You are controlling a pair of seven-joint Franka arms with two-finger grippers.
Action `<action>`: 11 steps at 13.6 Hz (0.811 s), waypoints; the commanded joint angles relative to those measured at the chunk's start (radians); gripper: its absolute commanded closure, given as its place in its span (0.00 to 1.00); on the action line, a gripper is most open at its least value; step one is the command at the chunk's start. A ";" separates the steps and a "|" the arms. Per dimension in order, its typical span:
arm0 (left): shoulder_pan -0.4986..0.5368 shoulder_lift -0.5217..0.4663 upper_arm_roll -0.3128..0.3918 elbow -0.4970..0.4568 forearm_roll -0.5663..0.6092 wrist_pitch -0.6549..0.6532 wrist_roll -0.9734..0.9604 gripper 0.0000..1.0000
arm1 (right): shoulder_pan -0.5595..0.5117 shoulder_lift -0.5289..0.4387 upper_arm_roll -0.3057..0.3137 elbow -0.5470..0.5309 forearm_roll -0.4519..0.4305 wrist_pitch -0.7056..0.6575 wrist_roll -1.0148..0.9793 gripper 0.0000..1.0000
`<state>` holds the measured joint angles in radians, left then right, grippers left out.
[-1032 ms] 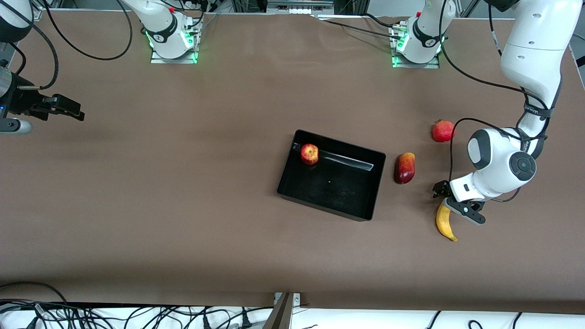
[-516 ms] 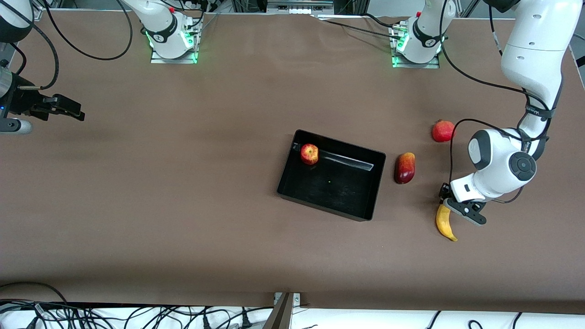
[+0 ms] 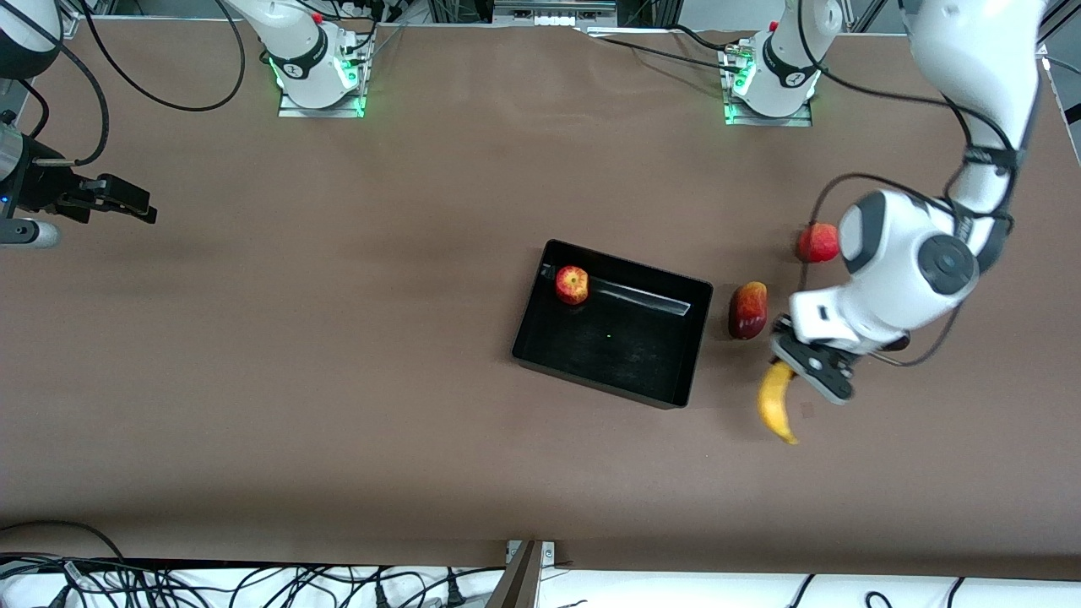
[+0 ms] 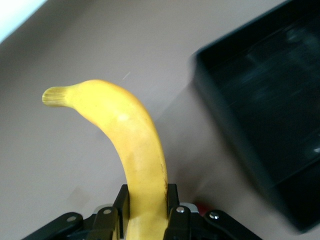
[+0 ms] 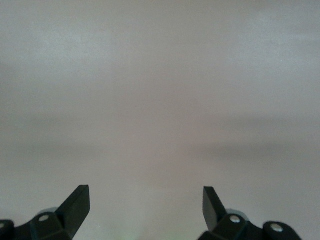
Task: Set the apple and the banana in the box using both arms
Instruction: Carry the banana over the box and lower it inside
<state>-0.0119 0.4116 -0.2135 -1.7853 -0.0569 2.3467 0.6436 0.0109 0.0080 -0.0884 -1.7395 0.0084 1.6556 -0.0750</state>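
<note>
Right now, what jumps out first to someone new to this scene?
The left tool is shut on a banana, held over the table beside the black box. An apple already sits in a corner of the box. The right tool waits open at the right arm's end of the table.

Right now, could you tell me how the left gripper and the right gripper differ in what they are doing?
The left gripper is shut on the banana, up over the table beside the box; the right gripper is open and holds nothing. The left gripper works near the mango-like fruit; the right gripper waits over bare table at the right arm's end. Both are black two-finger grippers.
</note>
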 commanded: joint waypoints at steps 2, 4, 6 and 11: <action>-0.164 -0.025 0.006 -0.022 -0.043 0.000 0.021 1.00 | 0.009 0.009 -0.008 0.020 -0.008 -0.020 0.012 0.00; -0.226 0.005 0.006 -0.022 -0.037 0.005 0.024 1.00 | 0.009 0.009 -0.008 0.020 -0.008 -0.020 0.012 0.00; -0.256 0.039 0.006 -0.022 -0.034 0.006 0.022 1.00 | 0.009 0.009 -0.008 0.020 -0.008 -0.020 0.012 0.00; -0.278 0.101 0.006 -0.032 -0.046 0.039 0.001 1.00 | 0.009 0.009 -0.008 0.020 -0.007 -0.020 0.011 0.00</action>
<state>-0.2717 0.5055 -0.2132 -1.8131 -0.0785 2.3756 0.6436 0.0111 0.0087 -0.0891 -1.7395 0.0084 1.6554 -0.0750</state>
